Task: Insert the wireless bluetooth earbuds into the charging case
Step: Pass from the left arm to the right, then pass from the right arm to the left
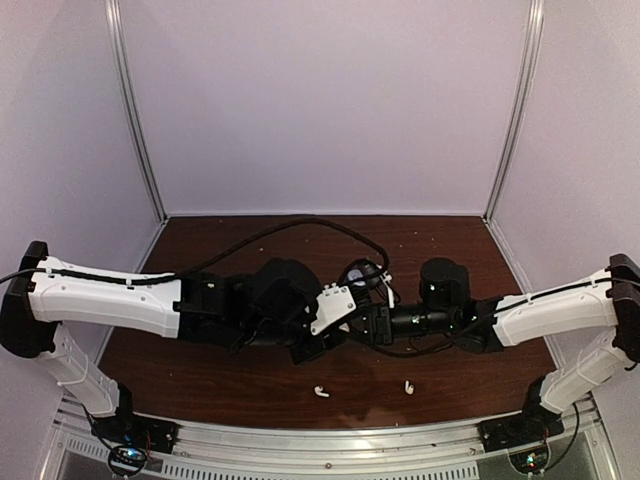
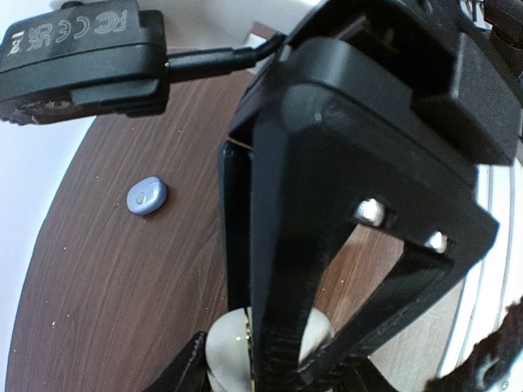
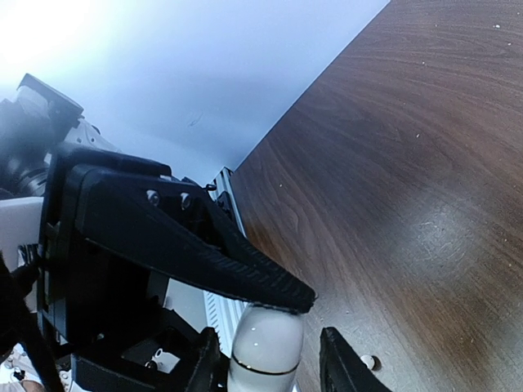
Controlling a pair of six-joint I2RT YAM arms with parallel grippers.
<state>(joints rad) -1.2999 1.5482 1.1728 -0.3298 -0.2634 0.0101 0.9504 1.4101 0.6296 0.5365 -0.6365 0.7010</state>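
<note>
Left pincer (image 2: 245, 371) grips white case (image 2: 225, 355), purple case (image 2: 147, 196) lying well apart

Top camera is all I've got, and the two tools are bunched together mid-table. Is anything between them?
Observer: Yes. The left wrist view shows a white case held at the left tool's fingertips. From above it is hidden.
Operator: I count only two white earbuds near the front edge. Any others?
Observer: The left wrist view shows only a bluish-purple case lying on the table, apart from the white one.
</note>
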